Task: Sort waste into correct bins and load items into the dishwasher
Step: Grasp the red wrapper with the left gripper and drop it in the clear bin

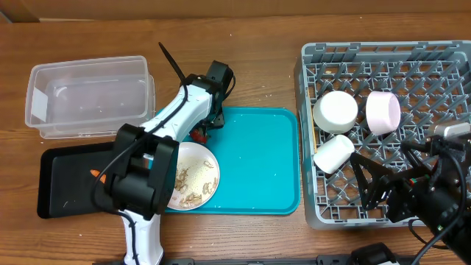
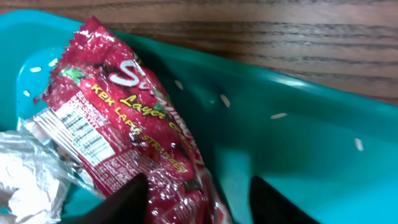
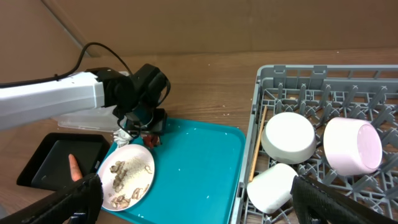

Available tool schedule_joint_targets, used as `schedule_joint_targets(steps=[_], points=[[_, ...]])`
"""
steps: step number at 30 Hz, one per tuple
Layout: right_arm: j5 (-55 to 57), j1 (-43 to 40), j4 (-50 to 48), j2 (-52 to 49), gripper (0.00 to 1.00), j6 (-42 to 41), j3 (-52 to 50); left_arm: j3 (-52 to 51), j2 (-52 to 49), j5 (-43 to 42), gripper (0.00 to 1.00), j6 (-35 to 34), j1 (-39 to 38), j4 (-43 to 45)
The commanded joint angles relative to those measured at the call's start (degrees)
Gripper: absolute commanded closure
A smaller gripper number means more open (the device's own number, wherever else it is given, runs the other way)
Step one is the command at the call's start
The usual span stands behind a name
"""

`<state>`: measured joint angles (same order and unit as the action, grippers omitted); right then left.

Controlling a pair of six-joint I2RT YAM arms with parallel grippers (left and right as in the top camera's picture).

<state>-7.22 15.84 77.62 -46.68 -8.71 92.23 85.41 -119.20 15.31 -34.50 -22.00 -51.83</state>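
My left gripper [image 2: 199,199] is open, its fingers either side of the red crinkled snack wrapper [image 2: 130,130] at the back left of the teal tray [image 1: 257,162]. The crumpled white tissue [image 2: 28,168] lies right beside the wrapper. The white plate [image 1: 195,177] with beige food scraps sits on the teal tray's left end. The orange carrot [image 1: 96,174] lies in the black tray [image 1: 66,184]. The clear tub [image 1: 88,96] stands behind it. A white bowl [image 1: 335,110], a pink bowl [image 1: 383,112] and a white cup [image 1: 333,153] sit in the grey rack [image 1: 309,73]. My right gripper [image 3: 196,205] is open and empty above the rack's front.
A wooden chopstick [image 3: 256,143] lies along the rack's left side. Rice grains [image 2: 277,115] are scattered on the teal tray. The left arm [image 1: 158,147] stretches over the black tray and the plate's left edge.
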Motion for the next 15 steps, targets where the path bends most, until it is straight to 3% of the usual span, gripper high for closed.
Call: schedule_joint_targets(steps=[1,4,8,15], points=[[0.1,-0.1,-0.2,0.3,0.00,0.6,-0.1,-0.1,-0.5,2.3,0.64,-0.2,0.4,0.3],[0.1,-0.1,-0.2,0.3,0.00,0.7,-0.1,0.4,-0.3,2.3,0.96,1.7,0.4,0.1],[0.0,-0.1,-0.2,0.3,0.00,0.6,-0.1,5.4,-0.2,2.3,0.96,3.3,0.7,-3.4],[0.1,-0.1,-0.2,0.3,0.00,0.6,-0.1,24.5,0.5,2.3,0.96,3.8,1.1,-15.8]])
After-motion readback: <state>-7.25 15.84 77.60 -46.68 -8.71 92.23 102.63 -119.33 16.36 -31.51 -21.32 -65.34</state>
